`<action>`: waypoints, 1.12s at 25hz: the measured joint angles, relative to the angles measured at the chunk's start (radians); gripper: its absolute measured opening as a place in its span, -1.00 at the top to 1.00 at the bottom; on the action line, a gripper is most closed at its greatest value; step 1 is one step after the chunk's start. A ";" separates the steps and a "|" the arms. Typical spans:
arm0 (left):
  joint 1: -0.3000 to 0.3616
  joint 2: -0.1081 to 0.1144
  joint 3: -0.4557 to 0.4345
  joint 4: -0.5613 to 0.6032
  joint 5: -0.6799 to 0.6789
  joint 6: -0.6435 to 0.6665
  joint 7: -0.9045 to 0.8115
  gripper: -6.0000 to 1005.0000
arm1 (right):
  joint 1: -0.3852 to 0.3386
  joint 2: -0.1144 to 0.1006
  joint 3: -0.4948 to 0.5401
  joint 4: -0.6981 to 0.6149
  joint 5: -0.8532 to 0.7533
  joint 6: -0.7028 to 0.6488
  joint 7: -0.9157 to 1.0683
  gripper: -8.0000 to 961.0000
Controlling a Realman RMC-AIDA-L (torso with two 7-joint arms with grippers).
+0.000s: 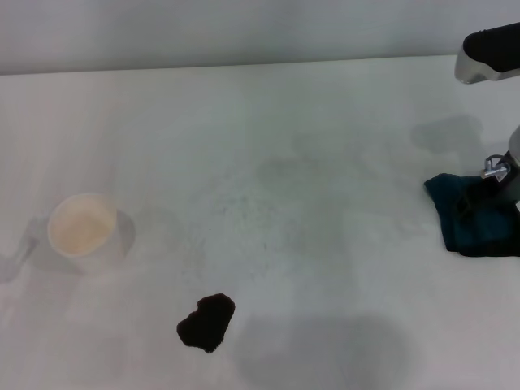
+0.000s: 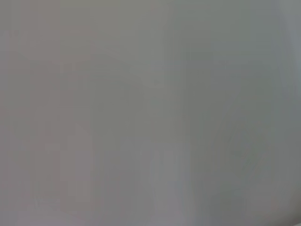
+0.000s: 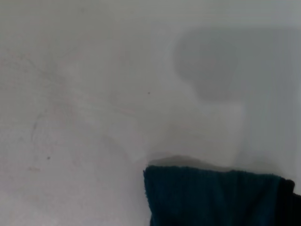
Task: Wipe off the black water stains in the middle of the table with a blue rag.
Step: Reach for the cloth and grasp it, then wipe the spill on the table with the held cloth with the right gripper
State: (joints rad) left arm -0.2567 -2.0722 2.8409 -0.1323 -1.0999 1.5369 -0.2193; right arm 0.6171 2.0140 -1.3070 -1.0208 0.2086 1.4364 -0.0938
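Observation:
The black water stain [image 1: 206, 322] is a small lobed blotch on the white table [image 1: 284, 162], near the front and left of centre. The blue rag [image 1: 474, 216] lies flat at the table's right edge, far from the stain. It also shows in the right wrist view [image 3: 216, 197], dark teal against the white surface. My right gripper [image 1: 497, 172] comes in from the right edge and sits down near the rag's middle. My left gripper is out of view; the left wrist view shows only a plain grey surface.
A cream paper cup [image 1: 82, 229] stands upright at the left, behind and left of the stain. The right arm's upper link [image 1: 490, 52] hangs over the back right corner. The table's far edge meets a grey wall.

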 joint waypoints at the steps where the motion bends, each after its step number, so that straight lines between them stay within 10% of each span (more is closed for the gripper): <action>1: 0.000 0.000 0.000 0.000 0.000 0.000 0.000 -0.73 | 0.002 0.000 -0.001 0.003 0.000 -0.001 0.000 -0.19; 11: -0.004 0.001 -0.006 -0.001 -0.003 -0.014 0.000 -0.73 | 0.012 0.001 -0.066 0.013 0.000 0.003 0.019 -0.10; 19: -0.006 0.003 -0.008 -0.001 -0.006 -0.025 0.000 -0.73 | 0.015 0.005 -0.113 -0.020 0.016 0.019 0.041 0.74; 28: -0.017 0.003 -0.008 -0.011 -0.006 -0.026 0.000 -0.73 | 0.012 0.010 -0.296 -0.171 0.162 0.035 0.118 0.76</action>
State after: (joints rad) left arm -0.2741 -2.0693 2.8332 -0.1434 -1.1060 1.5107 -0.2193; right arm 0.6290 2.0236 -1.6035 -1.1919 0.3708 1.4713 0.0239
